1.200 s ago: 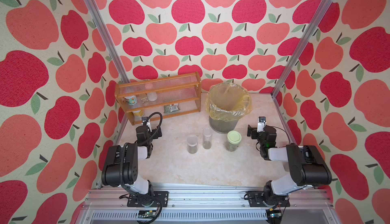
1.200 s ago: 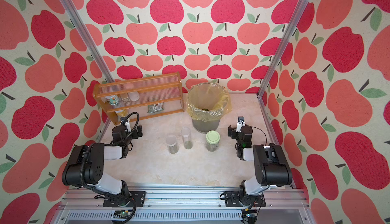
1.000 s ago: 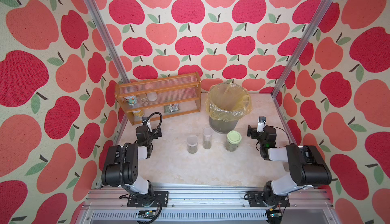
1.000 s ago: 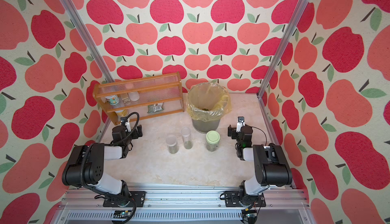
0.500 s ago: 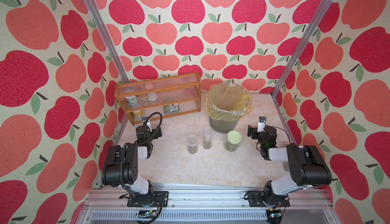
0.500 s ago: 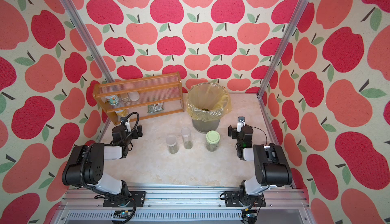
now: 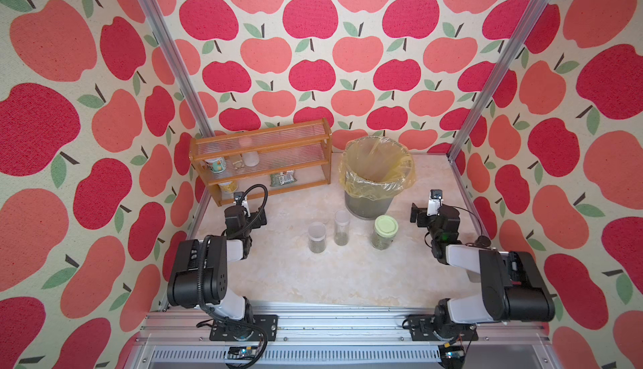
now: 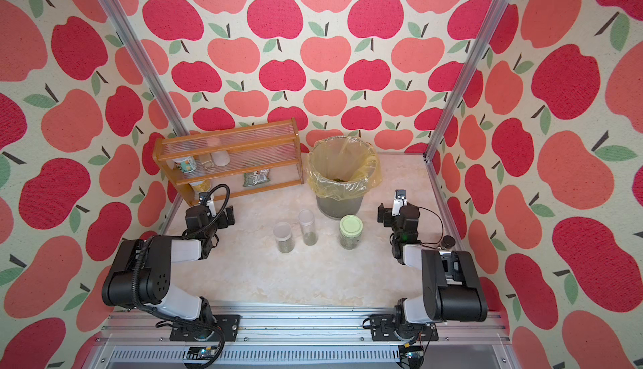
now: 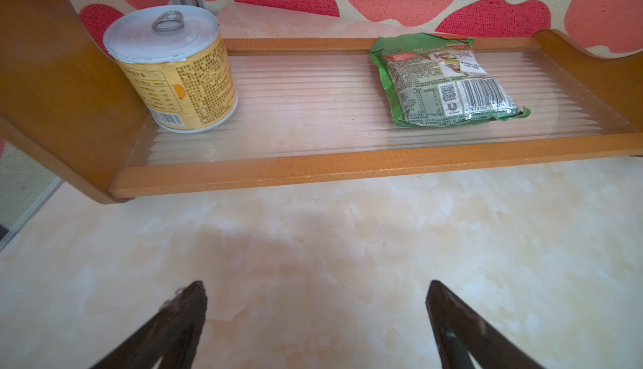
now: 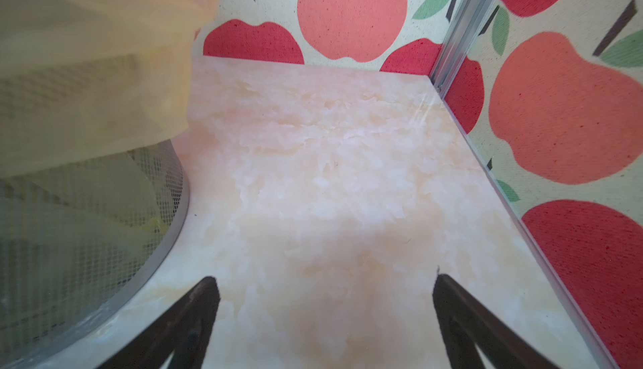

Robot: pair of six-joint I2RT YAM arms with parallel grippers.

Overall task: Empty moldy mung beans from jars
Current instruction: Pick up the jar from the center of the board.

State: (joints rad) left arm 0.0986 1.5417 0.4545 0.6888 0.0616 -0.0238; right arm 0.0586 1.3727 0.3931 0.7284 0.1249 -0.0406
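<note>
Three clear jars stand in a row mid-table in both top views: a short jar (image 7: 317, 238), a tall slim jar (image 7: 341, 227) and a wider jar with a pale green lid (image 7: 384, 232). Olive-green mung beans (image 7: 317, 246) fill the bottom of each. My left gripper (image 7: 257, 217) rests low at the left, open and empty, facing the shelf; the left wrist view shows bare table between its fingertips (image 9: 315, 287). At the right, beside the bin, my right gripper (image 7: 415, 214) is open and empty too (image 10: 323, 280). Neither wrist view shows the jars.
A grey mesh bin (image 7: 368, 207) lined with a yellow bag stands just behind the jars, close to the right gripper (image 10: 87, 228). At the back left a wooden shelf (image 7: 264, 151) holds a yellow can (image 9: 174, 71) and a green packet (image 9: 445, 78). Walls close both sides.
</note>
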